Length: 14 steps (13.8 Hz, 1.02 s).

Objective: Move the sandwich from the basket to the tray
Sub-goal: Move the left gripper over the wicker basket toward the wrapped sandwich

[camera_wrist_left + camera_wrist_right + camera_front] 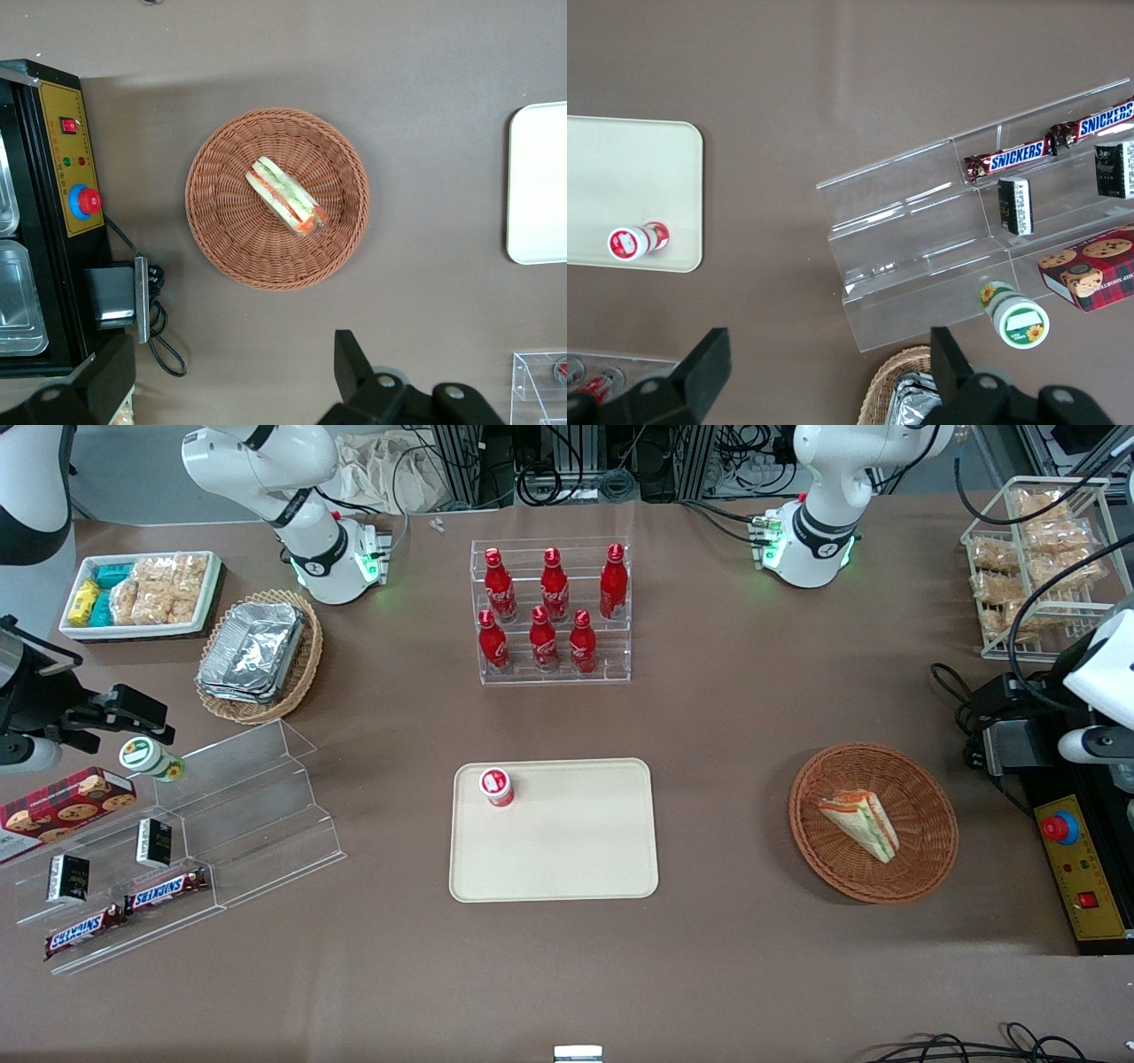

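Gripper [232,347] is wide open and empty, up above the table at the working arm's end. It sits off the basket's rim, not over the sandwich.

- Tray [576,850]: flat cream plastic, rounded corners, low rim, smooth. A small red-and-white bottle [497,786] stands in one corner farther from the front camera; the rest is bare.
- Basket [921,868]: round, shallow, reddish-brown wicker with a ribbed weave, well apart from the tray toward the working arm's end.
- Sandwich [859,825]: lies near the basket's middle. It's a triangular wedge in clear wrap, white bread with orange-red and green layers.

Handling, as a judgement: light, soft, easy to crush, and the film is probably slippery. Best hold is across the two flat bread faces mid-wedge with a gentle squeeze, not on the thin tip. The low basket wall shouldn't block access.
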Each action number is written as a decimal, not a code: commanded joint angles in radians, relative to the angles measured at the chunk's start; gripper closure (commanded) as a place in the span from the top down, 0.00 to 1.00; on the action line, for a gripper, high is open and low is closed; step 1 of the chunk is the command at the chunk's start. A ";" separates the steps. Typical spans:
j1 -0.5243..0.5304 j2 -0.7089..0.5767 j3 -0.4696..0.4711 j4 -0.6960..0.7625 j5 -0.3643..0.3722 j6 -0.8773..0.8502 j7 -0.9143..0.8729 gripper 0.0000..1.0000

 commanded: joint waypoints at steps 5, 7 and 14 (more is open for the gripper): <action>-0.011 -0.006 0.021 0.013 -0.008 -0.022 0.005 1.00; -0.014 0.003 0.018 0.000 -0.008 -0.017 -0.007 1.00; 0.024 -0.004 0.020 -0.351 -0.016 0.341 -0.009 1.00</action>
